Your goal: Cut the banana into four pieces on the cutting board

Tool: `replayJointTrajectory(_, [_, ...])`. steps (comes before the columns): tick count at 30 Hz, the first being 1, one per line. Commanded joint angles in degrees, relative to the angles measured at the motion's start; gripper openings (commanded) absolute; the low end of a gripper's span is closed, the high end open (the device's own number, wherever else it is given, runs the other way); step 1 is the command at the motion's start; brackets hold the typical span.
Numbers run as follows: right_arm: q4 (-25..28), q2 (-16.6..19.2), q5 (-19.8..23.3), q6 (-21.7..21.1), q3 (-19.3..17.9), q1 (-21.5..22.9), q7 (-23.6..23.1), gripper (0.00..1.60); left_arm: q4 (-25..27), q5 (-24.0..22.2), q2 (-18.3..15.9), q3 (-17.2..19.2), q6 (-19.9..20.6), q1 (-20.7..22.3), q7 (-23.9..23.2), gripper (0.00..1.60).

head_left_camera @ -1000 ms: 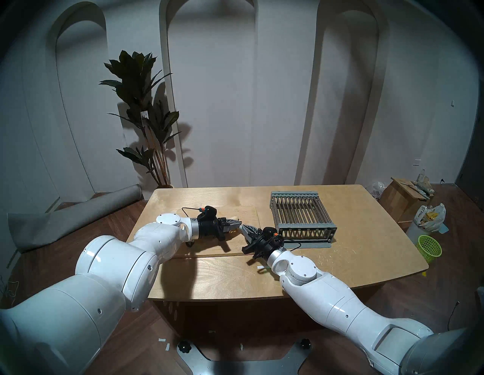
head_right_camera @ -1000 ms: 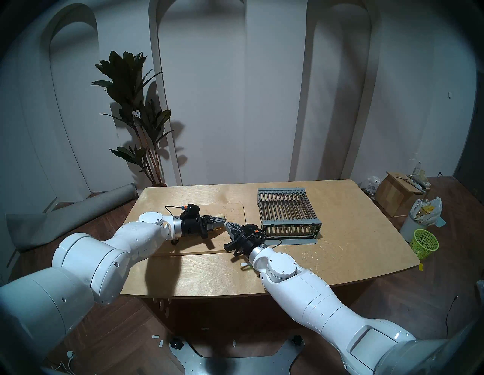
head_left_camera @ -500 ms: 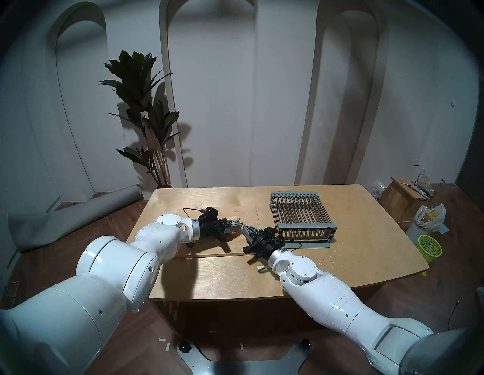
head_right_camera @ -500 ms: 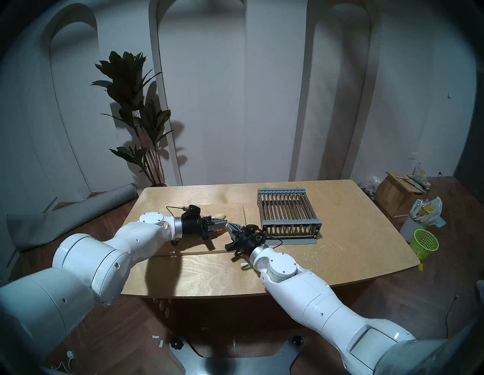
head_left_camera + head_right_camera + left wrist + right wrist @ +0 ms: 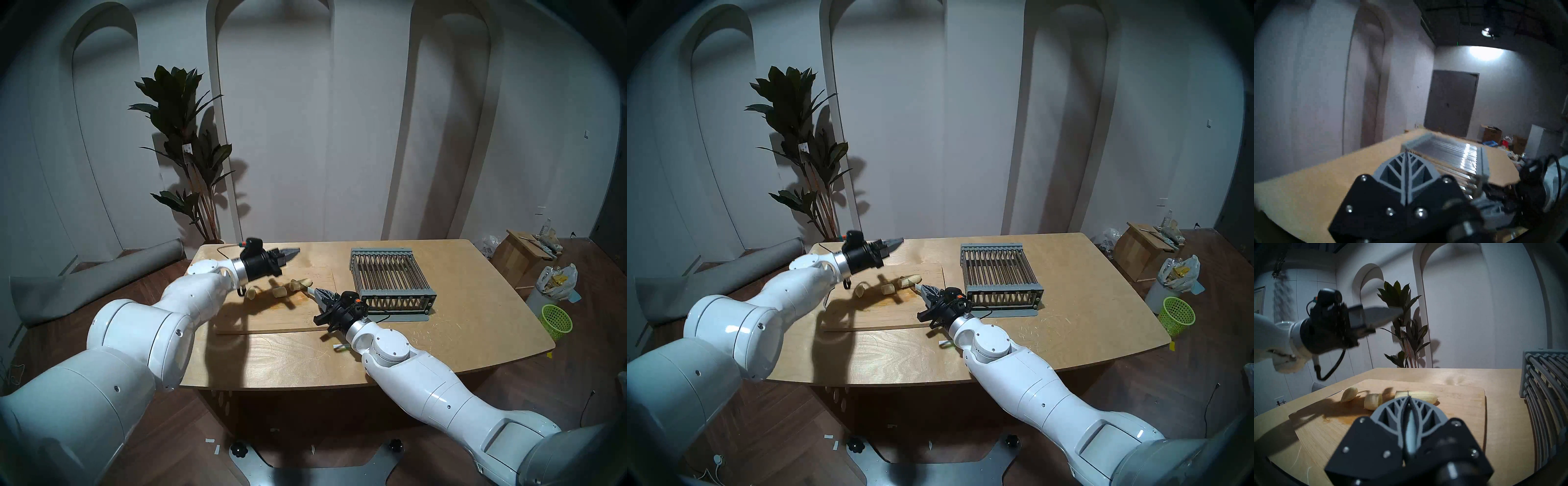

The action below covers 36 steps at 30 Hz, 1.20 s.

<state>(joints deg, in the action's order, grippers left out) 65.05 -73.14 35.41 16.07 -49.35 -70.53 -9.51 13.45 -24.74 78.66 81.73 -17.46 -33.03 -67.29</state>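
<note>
well, the banana (image 5: 1416,395) lies on the cutting board (image 5: 1464,412) in pieces, strung in a loose row across it. from the right wrist view i count two short chunks off to the left and a longer piece just ahead of the right gripper (image 5: 1409,400); in the head view that long piece looks notched or already split near its left end, but i cannot tell for sure. its long axis runs crosswise to the way the right gripper points, so the thin blade-like thing pinched between the pressed-together fingers meets it square on, which is what a last cut would want. the right gripper (image 5: 314,292) sits low, nearly touching the near side of that piece. the left gripper (image 5: 292,251) is up in the air, off toward the far left of the table, fingers pressed together on nothing, well apart from the fruit. so the right arm is plainly the nearer one, and i'd guess any remaining cut falls to it. the metal rack (image 5: 390,278) stands just to its right.
</note>
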Motion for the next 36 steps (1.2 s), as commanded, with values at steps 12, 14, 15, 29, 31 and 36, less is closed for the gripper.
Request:
replayJointTrajectory(12, [3.5, -3.4, 17.1, -11.0, -5.6, -1.4, -2.7, 0.00, 3.7, -10.1, -4.0, 10.3, 2.4, 5.4, -4.2, 0.00])
replayJointTrajectory(14, [5.0, -2.8, 18.7, -12.9, -5.7, -1.4, -3.2, 0.00, 3.0, -10.3, -3.8, 10.4, 2.9, 5.4, -5.1, 0.00])
replayJointTrajectory(15, [5.9, -2.4, 19.0, -14.7, -6.0, -1.4, -3.3, 0.00, 2.7, -10.2, -3.8, 10.4, 3.0, 5.5, -5.6, 0.00])
replayJointTrajectory(29, [11.0, 3.8, 0.7, -5.0, 2.0, 0.5, -1.6, 0.00, 1.3, -11.7, -2.3, 12.1, 3.5, 5.7, -7.5, 0.00])
replayJointTrajectory(31, [10.7, 4.5, -2.7, -3.1, 2.7, 1.1, -1.0, 0.00, 1.4, -12.2, -2.2, 12.6, 3.6, 5.5, -7.8, 0.00])
replayJointTrajectory(36, [10.8, 5.5, -8.8, 0.9, 2.7, 2.2, 2.2, 0.00, 1.4, -13.5, -2.1, 14.1, 3.7, 5.0, -8.7, 0.00])
